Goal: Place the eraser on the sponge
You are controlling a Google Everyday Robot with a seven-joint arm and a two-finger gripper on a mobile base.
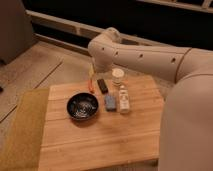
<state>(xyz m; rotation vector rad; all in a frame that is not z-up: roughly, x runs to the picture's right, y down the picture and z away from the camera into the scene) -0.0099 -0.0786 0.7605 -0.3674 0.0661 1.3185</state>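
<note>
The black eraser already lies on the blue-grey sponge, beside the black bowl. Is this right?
No. The camera view shows the eraser on the table behind the sponge, not on it; the sponge is beside the black bowl. The gripper is hidden by the arm.

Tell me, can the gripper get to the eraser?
Probably yes. The gripper hangs at the arm's end, just behind the eraser. The eraser lies uncovered between the pen and the cup, with nothing on top of it. The pen lies close, so it might get nudged.
</note>
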